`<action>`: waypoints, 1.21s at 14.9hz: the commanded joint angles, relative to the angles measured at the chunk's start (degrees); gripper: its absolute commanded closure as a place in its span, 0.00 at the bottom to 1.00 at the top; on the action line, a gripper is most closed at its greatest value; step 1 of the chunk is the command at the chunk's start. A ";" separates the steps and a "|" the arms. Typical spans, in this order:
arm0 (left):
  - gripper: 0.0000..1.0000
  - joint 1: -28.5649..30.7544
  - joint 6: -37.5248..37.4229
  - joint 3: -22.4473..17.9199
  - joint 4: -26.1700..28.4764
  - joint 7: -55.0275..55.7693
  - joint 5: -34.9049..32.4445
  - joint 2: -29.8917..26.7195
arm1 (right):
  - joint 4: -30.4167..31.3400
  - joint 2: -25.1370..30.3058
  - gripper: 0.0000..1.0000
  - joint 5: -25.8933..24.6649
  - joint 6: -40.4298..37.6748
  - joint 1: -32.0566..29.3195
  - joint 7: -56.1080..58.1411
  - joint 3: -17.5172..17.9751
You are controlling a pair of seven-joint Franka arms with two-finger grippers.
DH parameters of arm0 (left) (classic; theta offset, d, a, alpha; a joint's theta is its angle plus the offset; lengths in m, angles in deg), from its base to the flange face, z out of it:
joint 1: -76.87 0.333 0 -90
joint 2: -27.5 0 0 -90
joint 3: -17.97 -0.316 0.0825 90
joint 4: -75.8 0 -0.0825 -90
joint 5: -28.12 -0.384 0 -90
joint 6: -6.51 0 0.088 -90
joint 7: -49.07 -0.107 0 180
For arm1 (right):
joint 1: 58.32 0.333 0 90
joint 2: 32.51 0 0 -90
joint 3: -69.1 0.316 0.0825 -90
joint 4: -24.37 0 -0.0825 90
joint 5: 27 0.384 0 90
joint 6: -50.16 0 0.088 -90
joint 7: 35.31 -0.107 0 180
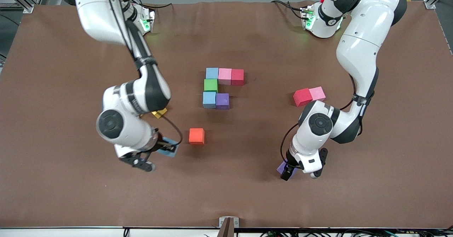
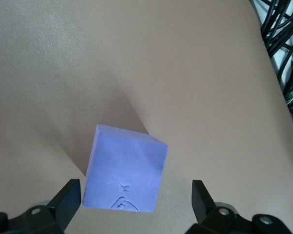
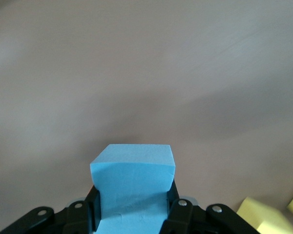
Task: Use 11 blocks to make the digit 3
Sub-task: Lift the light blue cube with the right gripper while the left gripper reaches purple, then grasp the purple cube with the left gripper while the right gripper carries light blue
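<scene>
- The half-built digit 3 sits in the middle of the brown bench (image 1: 247,201). It is six small soft foam cubes that touch. A light blue foam cube (image 1: 212,73), a pink foam cube (image 1: 224,76) and a red foam cube (image 1: 237,77) make its top row. A green foam cube (image 1: 211,85), a second light blue cube (image 1: 209,99) and a purple foam cube (image 1: 222,101) come below.
- The orange foam cube (image 1: 196,136) sits alone, nearer to the front camera than the digit 3.
- The right gripper (image 3: 134,214) is closed on the third light blue foam cube (image 3: 133,183), beside the orange cube, toward the right arm's end of the bench.
- The left gripper (image 2: 136,200) is wide open around the second purple foam cube (image 2: 124,171), toward the left arm's end, nearer the front camera than the digit 3. One finger (image 2: 68,199) is just beside it. It does not squeeze yet.
- A loose red cube (image 1: 302,97) and a loose pink cube (image 1: 317,93) touch each other, toward the left arm's end from the digit 3.
- A small yellow foam cube (image 1: 159,113) peeks out by the right arm.
- The cubes look light and squashy. I think a soft squeeze on two flat sides works best.
- The purple cube sits turned, so a corner grab may slip.
</scene>
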 commanded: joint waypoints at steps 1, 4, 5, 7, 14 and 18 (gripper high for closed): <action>0.00 -0.21 0.23 -0.50 -1.59 -1.21 0.69 0.83 | 6.79 3.97 0.97 -0.07 1.26 6.08 -1.38 -0.95; 0.00 -0.13 0.14 -0.50 -1.51 -2.26 0.69 1.01 | 9.16 4.15 0.97 -1.74 2.57 13.19 -4.81 -3.05; 0.00 -0.04 0.23 -0.50 -1.59 -2.44 0.69 1.27 | 10.74 4.76 0.97 -1.74 3.36 15.21 -4.90 -3.93; 0.00 -0.04 0.23 -0.50 -1.59 -2.53 0.69 1.45 | 17.04 7.39 0.97 -1.74 8.79 19.78 -5.08 -5.69; 0.00 -0.04 0.49 -0.50 -1.59 -3.67 0.69 2.85 | 28.50 9.17 0.97 -3.58 19.98 23.85 -4.82 -5.69; 0.12 0.05 0.49 -0.59 -1.33 -3.59 0.69 2.94 | 29.82 8.90 0.97 -4.82 21.38 23.76 -4.90 -5.69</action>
